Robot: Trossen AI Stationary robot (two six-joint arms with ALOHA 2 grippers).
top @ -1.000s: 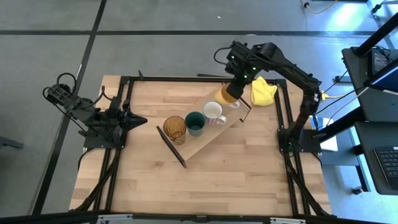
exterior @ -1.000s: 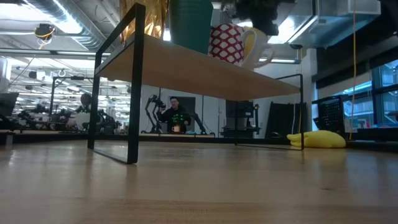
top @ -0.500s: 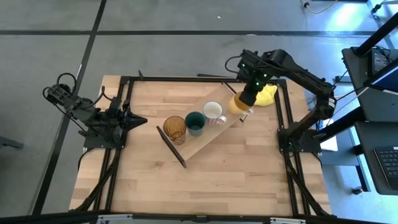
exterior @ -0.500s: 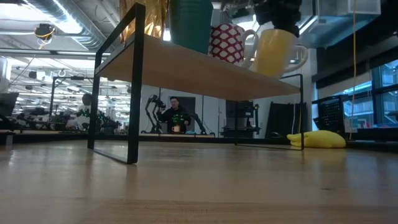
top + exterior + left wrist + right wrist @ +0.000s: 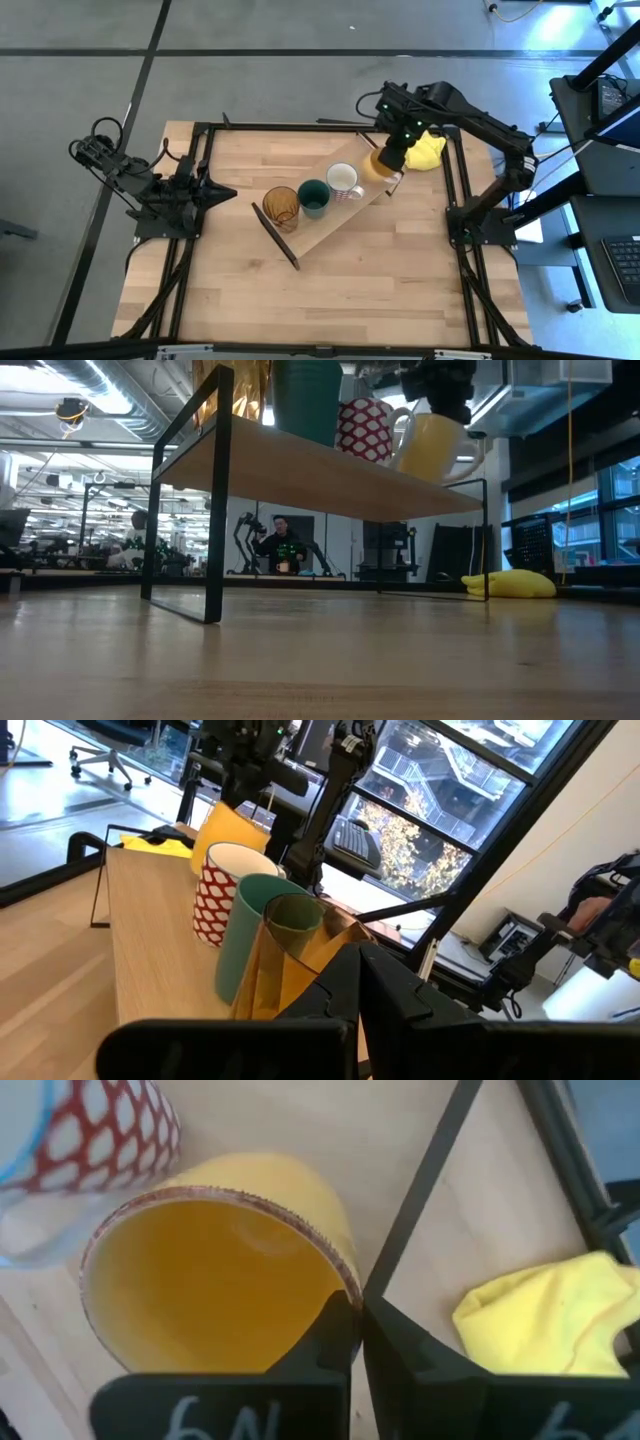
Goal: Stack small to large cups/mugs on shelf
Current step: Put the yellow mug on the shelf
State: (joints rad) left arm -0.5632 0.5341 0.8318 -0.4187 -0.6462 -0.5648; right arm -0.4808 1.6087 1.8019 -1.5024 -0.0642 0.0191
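Wooden bench point(image 5: 240, 290) is occupied, at its left edge, by the left gripper point(image 5: 222, 192), parked with fingers pressed together and nothing held.

On the shelf point(image 5: 330, 225), which is set diagonally at mid-bench, three vessels are found in a row from left to right: an amber glass point(image 5: 281, 206), a teal cup point(image 5: 313, 197) and a white mug point(image 5: 343, 180) with a red net pattern. All three are seen upright and close together, the amber glass beside the teal cup.

At the shelf's right end, an orange mug point(image 5: 377, 167) is held by the right gripper point(image 5: 392, 158); its fingers are pinched on the rim, as shown in the right wrist view. In the low view the mug is seen tilted, beside the white mug; whether its base touches the board cannot be told.

A yellow cloth point(image 5: 425, 148) lies on the bench just beyond.

Three placements are judged complete. Setting down and release of the fourth mug remain outstanding.
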